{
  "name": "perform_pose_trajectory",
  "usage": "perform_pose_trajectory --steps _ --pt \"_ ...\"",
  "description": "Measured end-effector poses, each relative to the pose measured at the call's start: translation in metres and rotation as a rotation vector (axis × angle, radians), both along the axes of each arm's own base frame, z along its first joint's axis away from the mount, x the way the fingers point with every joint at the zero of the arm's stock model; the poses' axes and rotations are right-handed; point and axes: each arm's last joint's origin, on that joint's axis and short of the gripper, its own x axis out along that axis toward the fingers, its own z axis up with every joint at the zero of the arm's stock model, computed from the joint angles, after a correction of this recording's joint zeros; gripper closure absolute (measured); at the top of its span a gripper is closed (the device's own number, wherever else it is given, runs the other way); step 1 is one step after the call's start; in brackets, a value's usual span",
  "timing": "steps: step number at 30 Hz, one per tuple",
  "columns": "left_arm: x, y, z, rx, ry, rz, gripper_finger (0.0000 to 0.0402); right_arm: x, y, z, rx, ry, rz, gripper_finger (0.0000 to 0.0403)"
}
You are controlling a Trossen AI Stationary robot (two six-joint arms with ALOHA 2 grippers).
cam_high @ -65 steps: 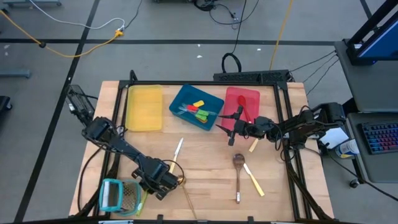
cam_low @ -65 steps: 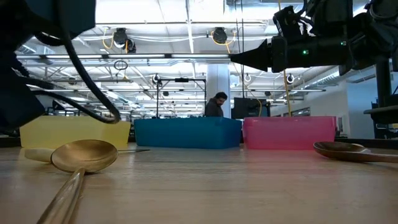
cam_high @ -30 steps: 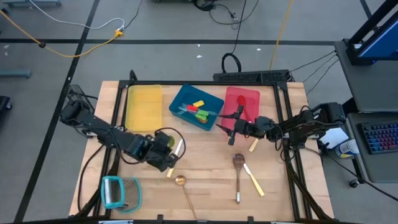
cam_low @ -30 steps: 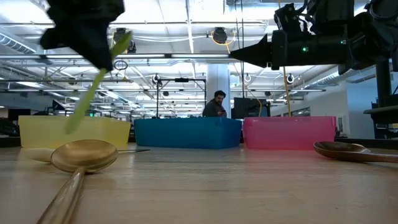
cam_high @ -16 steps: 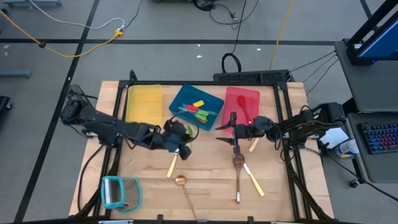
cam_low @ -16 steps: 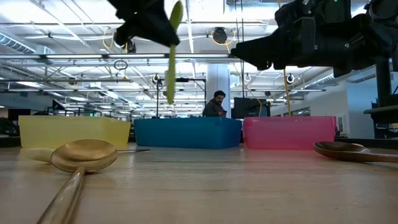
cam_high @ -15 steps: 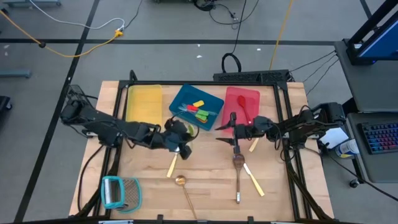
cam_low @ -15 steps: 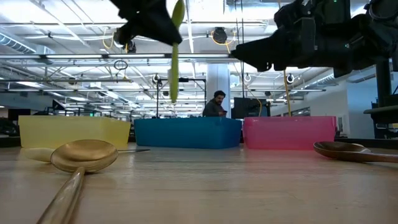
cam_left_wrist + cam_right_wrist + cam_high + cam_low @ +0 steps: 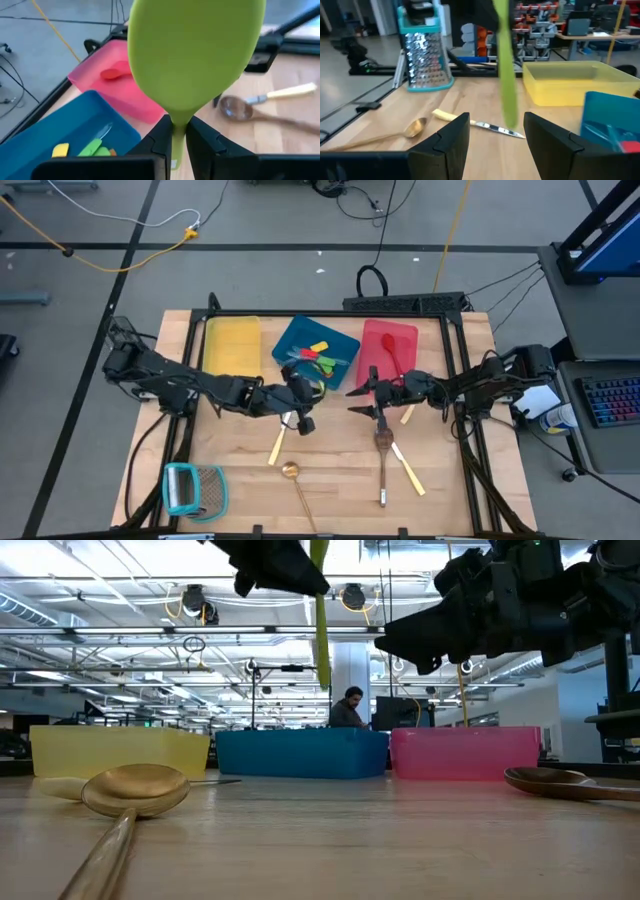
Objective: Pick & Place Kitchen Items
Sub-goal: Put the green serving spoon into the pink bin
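Observation:
My left gripper (image 9: 308,392) is shut on a green spatula (image 9: 195,55) above the near edge of the blue tray (image 9: 300,340). In the low view the green spatula (image 9: 321,630) shows edge-on and about upright, high above the table. My right gripper (image 9: 357,401) stands open in front of the red tray (image 9: 400,335), above the bowl of the wooden spoon (image 9: 383,448), with nothing between its fingers. A brass spoon (image 9: 296,483) and cream-handled knives (image 9: 278,442) (image 9: 408,467) lie flat on the table. The blue tray holds several small utensils (image 9: 318,358). A red spoon (image 9: 392,352) lies in the red tray. My left gripper pinches the spatula's narrow neck (image 9: 178,122) between its two fingers, right where the blade widens. The fingers (image 9: 202,140) lie across the spatula. The spatula is lifted clear of the table and trays and stands about upright.
A yellow tray (image 9: 232,352) stands at the far left, beside the blue one. A teal-framed grater (image 9: 192,490) stands at the near left corner. A third cream-handled knife (image 9: 407,414) lies under the right arm. People and shelves show in the room beyond the table.
My left gripper has carried the green spatula up and toward the table's right and far side, from low beside the grater to the blue tray's near edge. It has rolled at the wrist, and the spatula has gone from slanting to about upright. My right gripper has rolled in place, still open.

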Motion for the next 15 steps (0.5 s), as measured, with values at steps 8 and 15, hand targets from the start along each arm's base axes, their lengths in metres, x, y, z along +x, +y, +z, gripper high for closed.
perform_pose_trajectory --steps 8,15 --pt "0.022 -0.006 -0.017 0.045 -0.034 -0.089 0.0356 0.0 0.013 0.0 -0.02 -0.007 0.001 0.0222" --pt "0.032 -0.007 -0.021 0.052 -0.09 -0.129 0.0356 -0.001 0.019 0.0 -0.018 -0.001 -0.02 0.0222"
